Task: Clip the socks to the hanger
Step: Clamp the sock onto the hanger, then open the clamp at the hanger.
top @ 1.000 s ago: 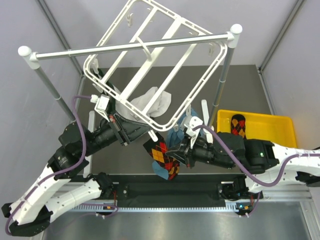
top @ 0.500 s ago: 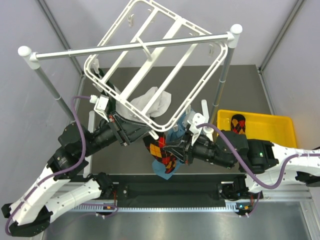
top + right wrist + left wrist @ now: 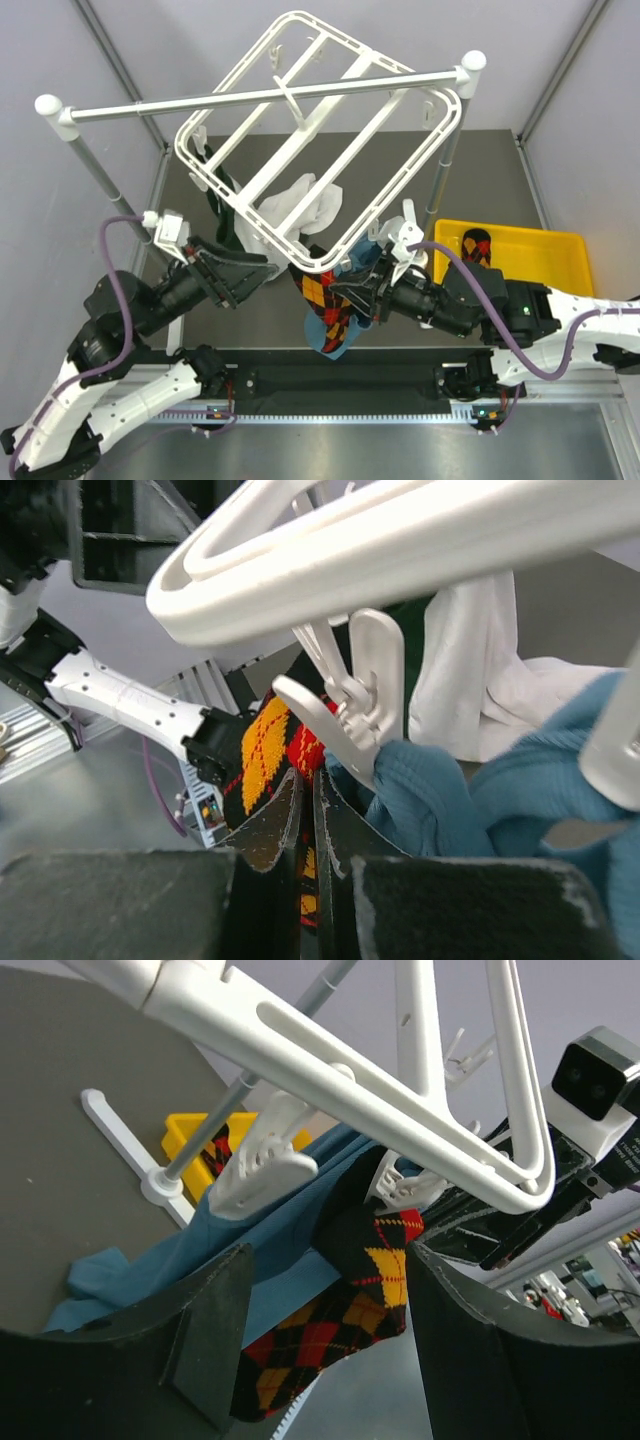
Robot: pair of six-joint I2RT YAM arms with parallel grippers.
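The white hanger (image 3: 318, 130) hangs tilted from the silver rail. One argyle sock (image 3: 322, 300) dangles under the hanger's near corner, and my right gripper (image 3: 348, 298) is shut on it. In the right wrist view the pinched sock (image 3: 262, 748) rises to a white clip (image 3: 352, 695); whether the clip bites it I cannot tell. My left gripper (image 3: 254, 283) stands open and empty to the left of the sock (image 3: 372, 1278), which shows beyond its jaws (image 3: 335, 1330). The second sock (image 3: 477, 249) lies in the yellow bin.
The silver rail (image 3: 260, 97) on two poles crosses above the hanger. A teal-blue cloth (image 3: 322, 338) hangs right beside the sock, and a white cloth (image 3: 300, 205) hangs behind it. The yellow bin (image 3: 545, 243) sits at the right.
My left gripper has opened and drawn back to the left, away from the hanger's near edge. The hanger has swung a little. The right gripper has raised the sock a little, under the hanger's corner.
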